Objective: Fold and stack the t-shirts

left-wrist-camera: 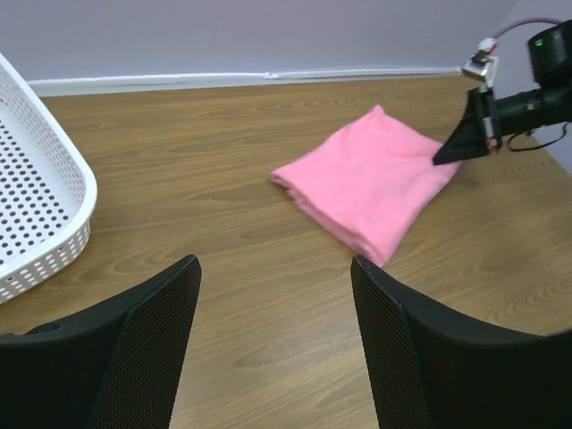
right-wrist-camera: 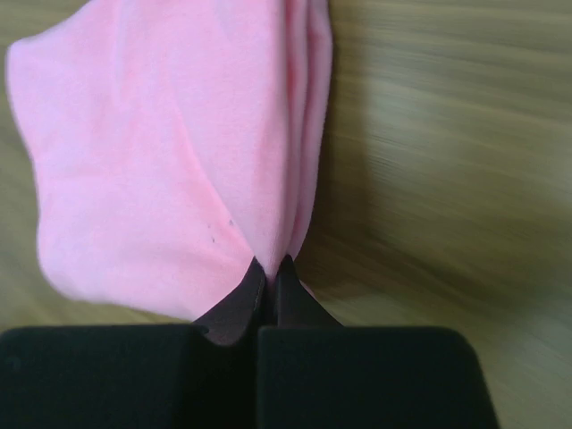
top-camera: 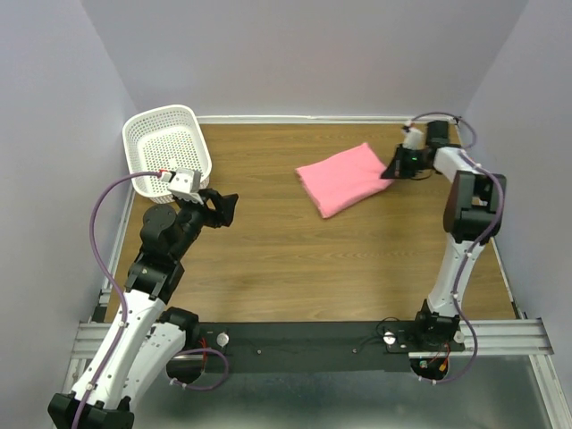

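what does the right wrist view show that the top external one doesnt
Only right wrist: the right gripper closed on the pink t-shirt at its edge, cloth layers bunching into the pinch. Only top external: the white basket, the open left gripper near it, and the t-shirt's whole folded outline. Both: the t-shirt lying on the wooden table.

Light even and diffuse from above; all three views bright. Top view sharp except the blurred right gripper; table [top-camera: 268,259] carries only faint, soft-edged shadows. Left wrist view sharp except the motion-blurred right gripper, left gripper fingers [left-wrist-camera: 134,357] dark, pad texture legible. Right wrist view: wood streaked with blur at right, t-shirt [right-wrist-camera: 161,161] soft, broad dark shadow beside its right edge, right gripper fingers [right-wrist-camera: 295,308] near-black
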You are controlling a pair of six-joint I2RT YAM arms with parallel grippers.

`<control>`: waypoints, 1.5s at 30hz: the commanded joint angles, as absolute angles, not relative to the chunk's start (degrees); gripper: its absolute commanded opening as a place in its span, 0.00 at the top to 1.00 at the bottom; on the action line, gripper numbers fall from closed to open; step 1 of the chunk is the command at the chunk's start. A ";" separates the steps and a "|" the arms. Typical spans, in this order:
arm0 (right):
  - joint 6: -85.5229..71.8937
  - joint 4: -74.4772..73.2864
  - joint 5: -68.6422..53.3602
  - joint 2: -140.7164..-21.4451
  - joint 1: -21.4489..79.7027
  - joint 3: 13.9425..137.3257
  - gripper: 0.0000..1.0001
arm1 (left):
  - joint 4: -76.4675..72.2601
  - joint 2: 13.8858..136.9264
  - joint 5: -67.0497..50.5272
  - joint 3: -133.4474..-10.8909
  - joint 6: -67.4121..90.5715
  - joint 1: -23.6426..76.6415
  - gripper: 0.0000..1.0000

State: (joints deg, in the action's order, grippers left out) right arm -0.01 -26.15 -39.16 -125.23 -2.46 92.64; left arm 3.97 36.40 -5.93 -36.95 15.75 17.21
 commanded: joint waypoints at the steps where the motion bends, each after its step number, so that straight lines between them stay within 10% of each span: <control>1: 12.73 -34.00 -29.10 -121.12 -13.69 91.05 0.99 | 2.64 35.68 -9.23 -35.86 16.08 16.96 0.24; 6: 21.96 -35.77 -19.62 -122.17 -25.02 94.56 0.99 | 2.11 35.77 -10.90 -35.68 16.00 17.05 0.25; 8: 26.42 -35.68 -13.75 -122.69 -26.54 96.24 0.77 | 2.02 35.68 -11.25 -35.60 16.00 17.05 0.25; 9: 27.85 -35.68 -12.41 -122.61 -27.24 96.59 0.49 | 1.93 35.60 -11.34 -35.60 16.17 17.05 0.25; 12: 30.41 -35.33 -10.90 -120.68 -27.86 96.86 0.27 | 1.85 35.68 -11.51 -35.60 16.26 17.05 0.25; 26: 35.50 -35.16 -13.62 -98.98 -20.84 84.21 0.26 | 1.76 35.42 -9.85 -36.03 15.47 17.05 0.18; 29: 37.17 -33.06 -19.65 -89.76 -19.16 77.37 0.00 | 1.23 35.51 -5.20 -36.03 16.52 16.96 0.02; 36: 9.44 -5.46 -16.02 -65.32 -22.85 52.31 0.00 | -4.48 46.57 -26.80 -36.91 23.38 -6.91 0.06; 45: -9.40 -4.04 7.53 -53.97 -22.94 45.89 0.00 | 1.67 40.01 -5.54 -38.76 11.70 -7.65 0.06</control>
State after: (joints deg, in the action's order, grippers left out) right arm -0.99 -8.08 -5.32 -56.07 -22.83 48.71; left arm 1.21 46.06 -12.32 -37.91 16.16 -8.47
